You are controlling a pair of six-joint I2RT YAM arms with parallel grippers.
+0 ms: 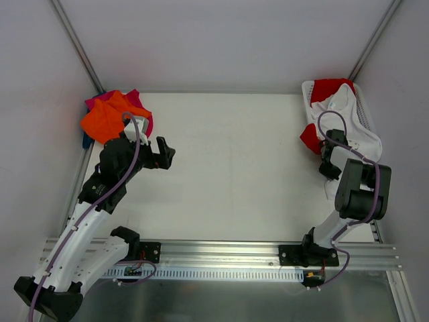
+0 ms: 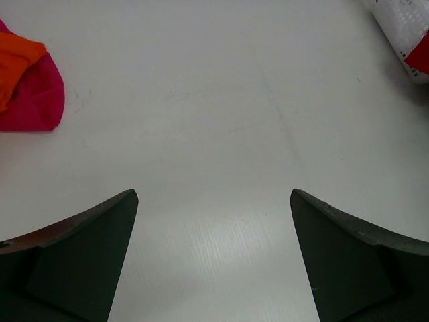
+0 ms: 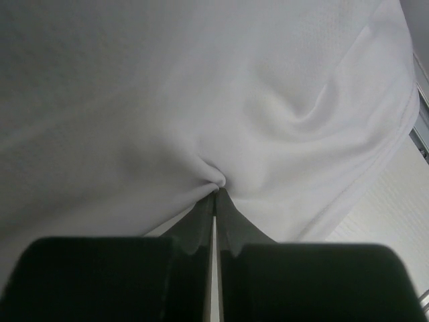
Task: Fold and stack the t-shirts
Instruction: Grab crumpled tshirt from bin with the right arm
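My right gripper (image 3: pixel 216 191) is shut on a pinched fold of the white t-shirt (image 3: pixel 201 87), which fills the right wrist view. From above, that gripper (image 1: pixel 329 171) is at the right edge, where the white t-shirt (image 1: pixel 358 137) spills out of the basket over a red t-shirt (image 1: pixel 327 88). My left gripper (image 1: pixel 166 153) hangs open over bare table, with nothing between its fingers (image 2: pixel 100 235). Just behind and left of it lie the orange t-shirt (image 1: pixel 104 119) on the magenta-pink one (image 1: pixel 139 102), with something blue (image 1: pixel 86 141) underneath.
A white plastic mesh basket (image 1: pixel 310 94) stands at the back right against the wall; its corner (image 2: pixel 395 20) also shows in the left wrist view. The table (image 1: pixel 234 154) is white, with frame rails along the left and front edges.
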